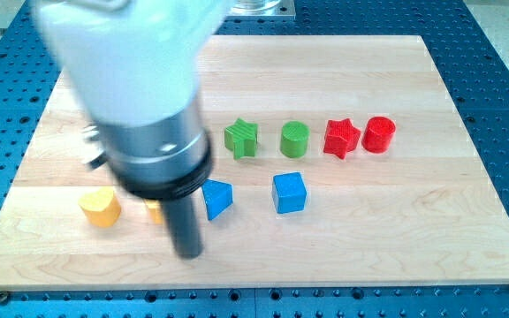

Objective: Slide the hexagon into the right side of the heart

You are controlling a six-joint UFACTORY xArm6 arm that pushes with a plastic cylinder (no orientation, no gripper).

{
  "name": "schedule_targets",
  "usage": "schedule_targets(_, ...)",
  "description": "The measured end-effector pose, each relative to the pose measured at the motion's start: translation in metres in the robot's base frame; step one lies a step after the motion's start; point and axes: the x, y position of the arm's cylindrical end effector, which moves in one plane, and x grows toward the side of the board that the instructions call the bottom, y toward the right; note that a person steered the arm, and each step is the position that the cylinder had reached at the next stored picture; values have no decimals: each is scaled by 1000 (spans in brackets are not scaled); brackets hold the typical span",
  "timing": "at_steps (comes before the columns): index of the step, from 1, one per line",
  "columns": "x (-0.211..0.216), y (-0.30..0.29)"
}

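The yellow heart (101, 207) lies at the view's lower left on the wooden board. To its right a yellow block, likely the hexagon (155, 210), is mostly hidden behind my arm; only a small edge shows. My rod comes down from the large blurred arm body, and my tip (187, 254) rests on the board just below and right of that yellow block, left of and below the blue triangle (218, 198). The tip is about a heart's width to the right of the heart and a little lower.
A blue cube (289, 192) sits right of the triangle. Above, in a row from left to right: green star (242, 139), green cylinder (295, 139), red star (341, 137), red cylinder (379, 134). The board's bottom edge (254, 284) is near the tip.
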Motion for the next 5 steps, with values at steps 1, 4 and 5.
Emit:
schedule_targets(1,-32,0)
schedule_targets(4,-32,-59)
schedule_targets(5,-59,-39)
